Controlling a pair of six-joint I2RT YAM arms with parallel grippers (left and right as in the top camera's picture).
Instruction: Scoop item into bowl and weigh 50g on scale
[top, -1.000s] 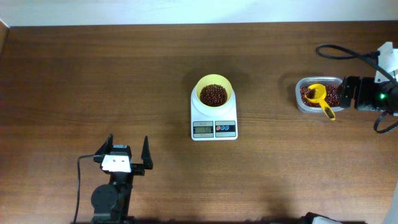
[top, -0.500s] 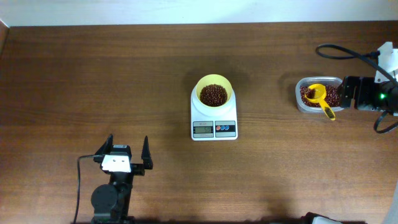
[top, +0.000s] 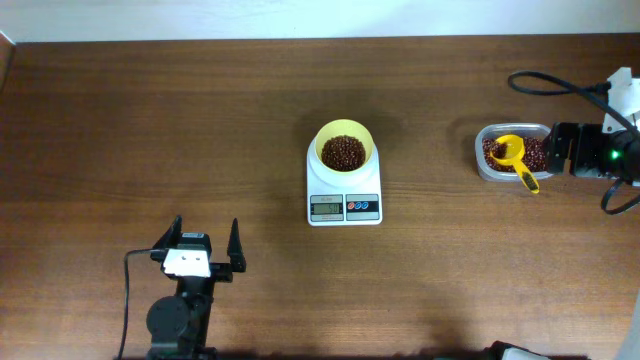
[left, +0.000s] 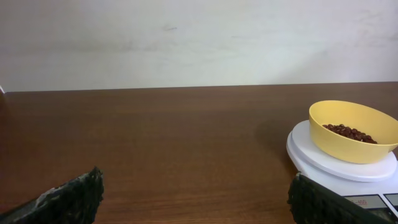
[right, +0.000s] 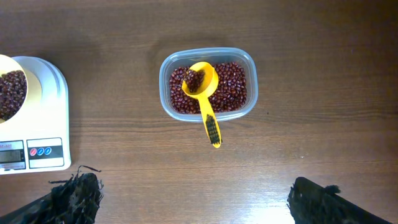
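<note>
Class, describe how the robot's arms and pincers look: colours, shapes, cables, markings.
Both are black. The left pincer has two slim fingers with rough pads, a white plate behind them and a thin black cable beside its round joint. The right pincer has the same rough black fingers; its arm shows a green light, a white section and a thick looping black cable.

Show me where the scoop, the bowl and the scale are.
scoop (right: 208, 111), right wrist view, on its handle.
bowl (left: 345, 146), left wrist view, on its outer wall.
scale (top: 345, 186), overhead view, on its white top.
</note>
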